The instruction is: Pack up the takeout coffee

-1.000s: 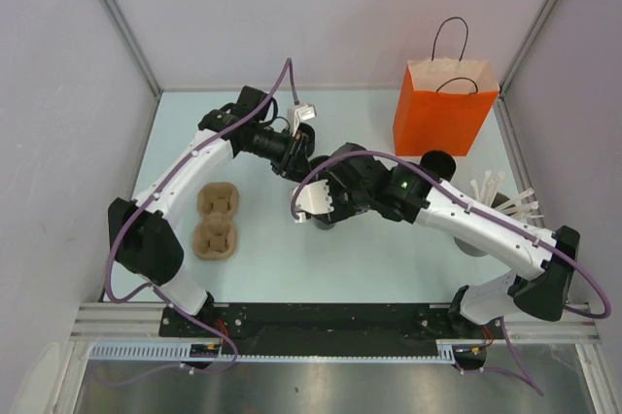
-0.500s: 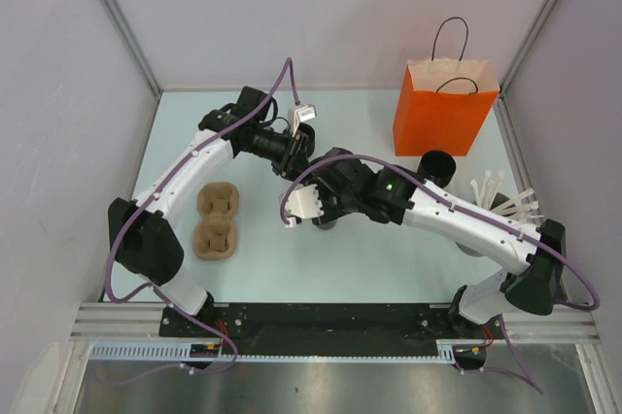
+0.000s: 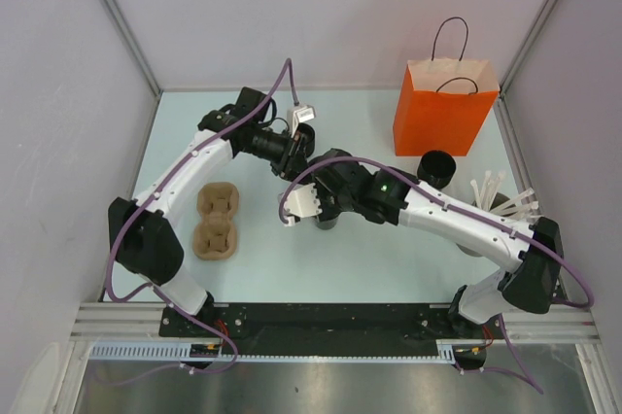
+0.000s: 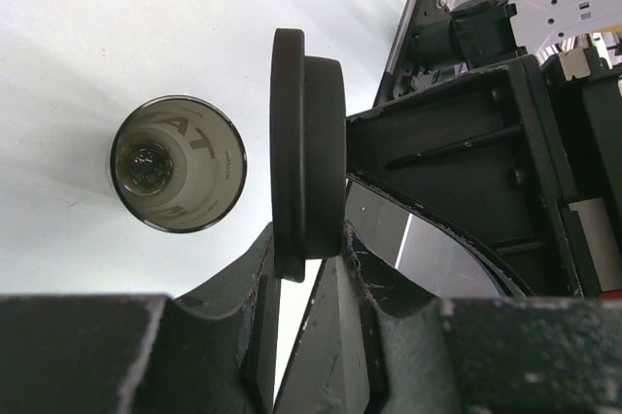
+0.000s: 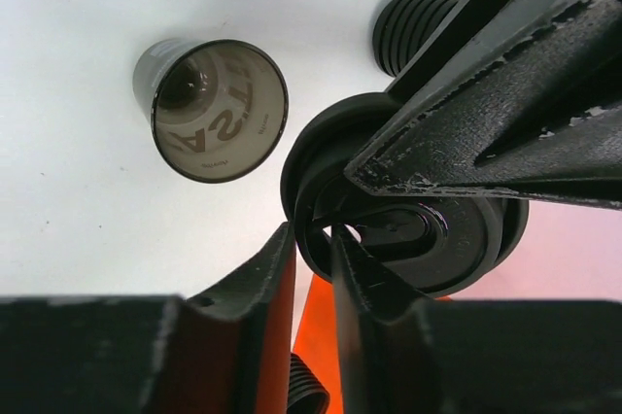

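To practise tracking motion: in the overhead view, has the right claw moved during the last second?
Yes. The right claw has shifted left, away from the orange bag and toward the brown cup tray.

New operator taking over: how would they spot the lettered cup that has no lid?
From the orange paper bag at the back right, come to mid-table, where the left claw and right claw meet on a black lid. The open cup stands just below them. Unlike the black cup beside the bag, it is pale inside with lettering showing.
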{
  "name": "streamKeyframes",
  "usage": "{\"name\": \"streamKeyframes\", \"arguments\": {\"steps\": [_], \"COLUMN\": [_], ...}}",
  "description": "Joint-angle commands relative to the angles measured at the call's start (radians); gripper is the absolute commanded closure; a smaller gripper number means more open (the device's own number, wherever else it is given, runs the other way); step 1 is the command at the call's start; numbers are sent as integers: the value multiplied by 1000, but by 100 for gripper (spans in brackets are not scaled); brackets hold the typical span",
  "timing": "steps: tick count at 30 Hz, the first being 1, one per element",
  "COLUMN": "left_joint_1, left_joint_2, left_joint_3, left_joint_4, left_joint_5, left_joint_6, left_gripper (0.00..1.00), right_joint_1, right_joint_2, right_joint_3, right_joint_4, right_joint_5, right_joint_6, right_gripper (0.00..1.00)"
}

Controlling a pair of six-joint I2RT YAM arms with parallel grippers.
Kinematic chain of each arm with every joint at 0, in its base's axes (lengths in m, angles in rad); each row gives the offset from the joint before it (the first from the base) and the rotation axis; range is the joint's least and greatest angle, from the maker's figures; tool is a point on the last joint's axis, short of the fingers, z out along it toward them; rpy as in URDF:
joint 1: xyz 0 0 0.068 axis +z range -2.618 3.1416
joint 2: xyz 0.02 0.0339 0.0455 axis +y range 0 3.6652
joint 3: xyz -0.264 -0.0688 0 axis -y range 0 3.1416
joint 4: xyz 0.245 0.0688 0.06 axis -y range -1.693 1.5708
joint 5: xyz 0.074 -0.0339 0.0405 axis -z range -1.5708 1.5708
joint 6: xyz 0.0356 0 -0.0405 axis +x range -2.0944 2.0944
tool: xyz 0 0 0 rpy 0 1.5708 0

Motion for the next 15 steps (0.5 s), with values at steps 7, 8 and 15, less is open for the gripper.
{"name": "streamKeyframes", "arguments": {"steps": [7, 8, 15], "left_joint_1": [18, 20, 44], "left_joint_2": [-50, -53, -56], "left_joint_3": [-1, -1, -7], "left_joint_4": [-10, -8, 5], "left_joint_5": [125, 126, 148], "left_joint_6": [23, 25, 19], "left_gripper": [87, 87, 69], "right_joint_1": [-9, -9, 13], "right_joint_2": [13, 9, -24], "right_joint_3": [-16, -17, -15], "right_joint_4": [32, 26, -14], "right_joint_5": [33, 33, 36], "right_joint_6": [-18, -17, -5], "right_gripper": [98, 99, 100]}}
